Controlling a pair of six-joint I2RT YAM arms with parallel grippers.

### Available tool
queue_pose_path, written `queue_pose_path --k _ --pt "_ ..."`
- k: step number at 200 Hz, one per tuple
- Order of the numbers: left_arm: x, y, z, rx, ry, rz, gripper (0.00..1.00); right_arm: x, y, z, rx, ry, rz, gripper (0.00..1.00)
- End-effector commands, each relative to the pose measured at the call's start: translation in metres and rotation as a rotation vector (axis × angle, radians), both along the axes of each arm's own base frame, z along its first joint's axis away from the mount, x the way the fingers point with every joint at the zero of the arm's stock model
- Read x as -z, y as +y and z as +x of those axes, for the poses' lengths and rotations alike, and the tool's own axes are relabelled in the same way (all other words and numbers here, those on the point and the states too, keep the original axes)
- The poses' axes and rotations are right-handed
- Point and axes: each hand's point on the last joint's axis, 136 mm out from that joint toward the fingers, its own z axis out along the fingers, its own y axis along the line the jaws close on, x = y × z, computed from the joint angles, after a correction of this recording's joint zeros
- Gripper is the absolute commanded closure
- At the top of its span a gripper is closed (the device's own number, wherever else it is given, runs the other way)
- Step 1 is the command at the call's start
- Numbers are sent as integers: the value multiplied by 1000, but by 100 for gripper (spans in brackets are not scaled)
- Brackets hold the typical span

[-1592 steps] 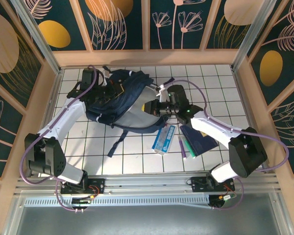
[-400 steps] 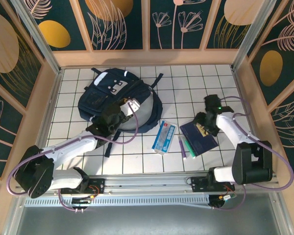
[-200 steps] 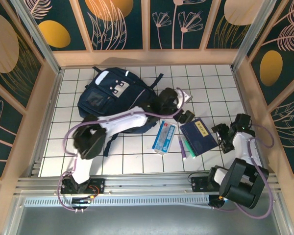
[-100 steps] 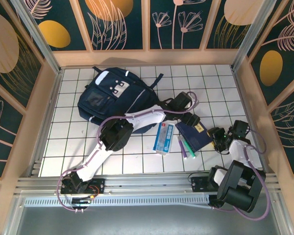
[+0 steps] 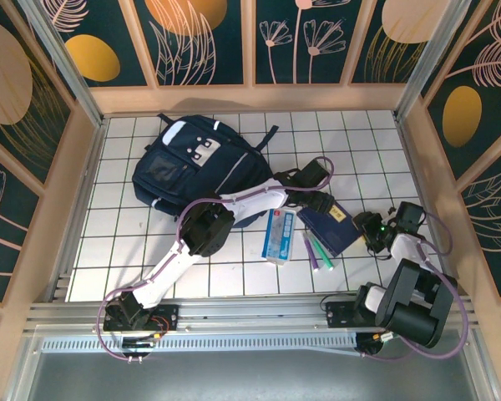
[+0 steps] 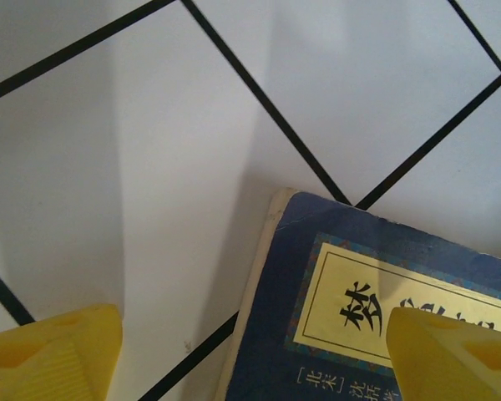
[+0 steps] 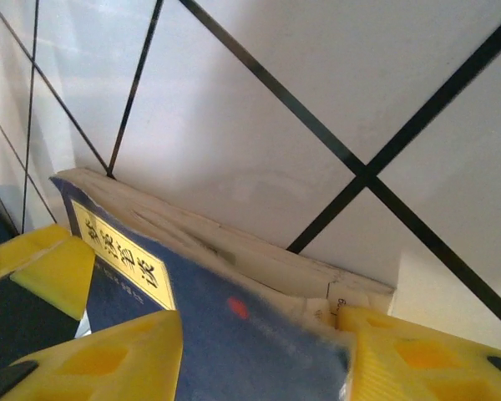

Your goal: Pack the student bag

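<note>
Far left on the white tiled table (image 5: 125, 242): the student bag (image 5: 192, 163), lying flat with its dark navy front facing up and a dark strap poking out at the far right. Touched by neither gripper.

Across the bag's near right edge, the left arm (image 5: 234, 203), reaching rightward in the top view. At its end, the left gripper (image 5: 321, 203), low over the far corner of a small dark-blue book (image 5: 338, 234). From the left wrist camera: yellow fingers (image 6: 50, 355) set wide apart, one over bare tile, the other over the book's cover by its pale title label. Corner of the book in the gap between them, nothing clamped.

Just right of the bag, toward the near side: a flat blue-and-white pack (image 5: 280, 236), apart from both grippers. Beside it, green and purple pens (image 5: 316, 251), lying along the book's left edge.

Next, the book itself, flat on the tiles, skewed to the grid, close to the bag but not in it.

Farthest right, the right gripper (image 5: 369, 230), at the book's right corner. From the right wrist camera: yellow fingers (image 7: 92, 359) standing apart, one over the blue cover, the other beside the white page edges, with the book's corner between. Clamped on it or merely straddling it: cannot tell.
</note>
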Motion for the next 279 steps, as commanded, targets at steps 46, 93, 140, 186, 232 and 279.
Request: queue_pose_path --k 46,93,140,186,232,279 --pt "7 7 5 -58 32 7 27 20 -39 -38 242 334 -174 26" --pt "-1 -3 -5 35 45 -24 31 3 -27 -21 186 269 -138 21" --pt "-44 13 11 -10 29 -58 23 1 32 20 -10 93 35 42" --pt "-111 70 58 -247 -19 -75 22 -15 68 75 -88 22 66 41" --pt "-87 79 10 -328 290 -97 24 -26 14 74 -42 183 -254 27" --pt "-64 63 -25 -325 369 -134 26 -43 -7 78 -146 190 -420 28"
